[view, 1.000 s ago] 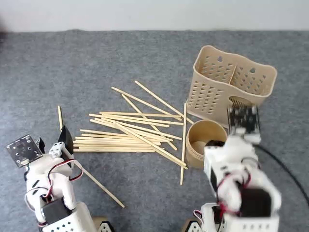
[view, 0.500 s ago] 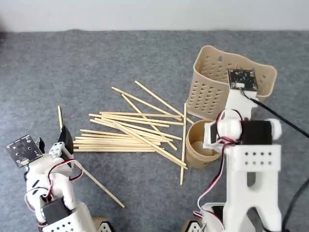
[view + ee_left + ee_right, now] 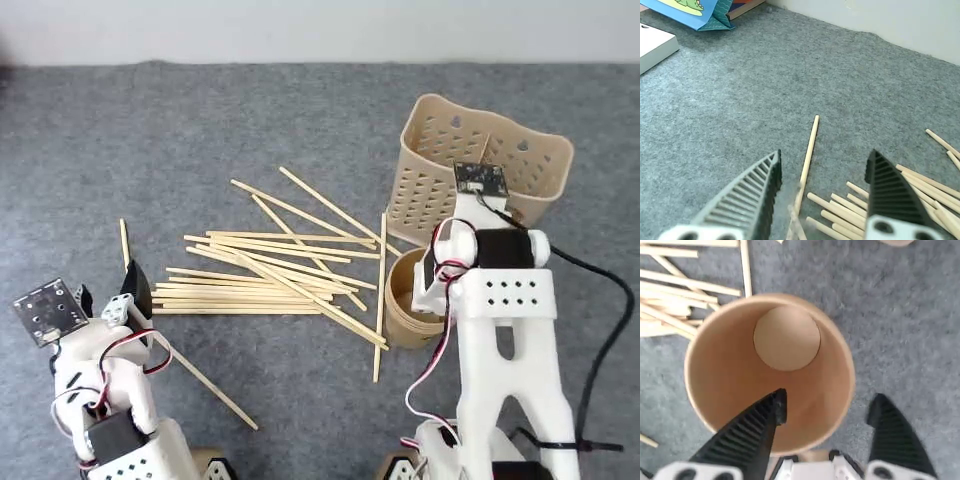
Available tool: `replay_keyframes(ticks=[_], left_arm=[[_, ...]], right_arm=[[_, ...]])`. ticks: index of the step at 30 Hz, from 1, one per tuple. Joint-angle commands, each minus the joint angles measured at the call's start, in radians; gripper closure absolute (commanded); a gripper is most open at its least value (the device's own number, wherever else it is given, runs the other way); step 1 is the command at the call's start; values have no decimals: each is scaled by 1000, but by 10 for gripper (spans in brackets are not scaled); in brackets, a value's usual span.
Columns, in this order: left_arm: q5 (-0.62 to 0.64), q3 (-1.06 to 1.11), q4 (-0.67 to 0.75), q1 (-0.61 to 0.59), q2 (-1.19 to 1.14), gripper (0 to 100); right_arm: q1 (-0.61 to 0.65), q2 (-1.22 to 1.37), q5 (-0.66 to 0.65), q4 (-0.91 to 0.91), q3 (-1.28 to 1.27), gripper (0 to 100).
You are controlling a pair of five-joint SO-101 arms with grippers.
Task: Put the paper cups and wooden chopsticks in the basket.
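Observation:
A brown paper cup [image 3: 404,293] stands upright on the grey carpet just in front of the beige perforated basket [image 3: 480,170]. My right gripper [image 3: 830,400] is open and straddles the near wall of the cup [image 3: 765,365], one finger inside and one outside. The right arm [image 3: 490,275] covers part of the cup from above. Many wooden chopsticks [image 3: 280,265] lie scattered left of the cup. My left gripper [image 3: 825,155] is open low at the front left, holding nothing, above a lone chopstick [image 3: 807,157] at the pile's edge.
One chopstick [image 3: 205,385] lies diagonally near the left arm's base [image 3: 110,400]. A white wall edge borders the carpet at the back. A blue book [image 3: 695,10] and a white box [image 3: 655,42] lie far off on the carpet.
The right arm has swung from beside the cup to over it, its gripper now at the cup's rim. The left arm and chopsticks have not moved.

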State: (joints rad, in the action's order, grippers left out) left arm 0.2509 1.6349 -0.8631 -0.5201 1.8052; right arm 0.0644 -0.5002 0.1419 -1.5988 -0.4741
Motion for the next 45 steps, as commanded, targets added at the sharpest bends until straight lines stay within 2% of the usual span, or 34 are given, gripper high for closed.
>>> replay_keyframes(ticks=[1,2,4,5,6,16,25,31,35,45], left_arm=[[2,-7,23,2,15,737],[2,-4,25,2,15,737],[0,1,26,2,15,736],[0,1,26,2,15,736],[0,1,26,2,15,736],[0,1,26,2,15,736],[0,1,26,2,15,736],[0,1,26,2,15,736],[0,1,26,2,15,736],[0,1,26,2,15,736]], right_arm=[[-28,-24,9,47,15,970],[-41,-39,9,45,32,998],[-70,-76,5,30,57,954],[-77,-101,3,15,66,969],[-79,-124,2,1,77,991],[-76,-271,2,-174,256,991],[-76,-280,2,-186,445,991],[-82,-269,2,-177,644,991],[-94,-268,2,-94,692,991],[-311,-64,-28,68,753,991]])
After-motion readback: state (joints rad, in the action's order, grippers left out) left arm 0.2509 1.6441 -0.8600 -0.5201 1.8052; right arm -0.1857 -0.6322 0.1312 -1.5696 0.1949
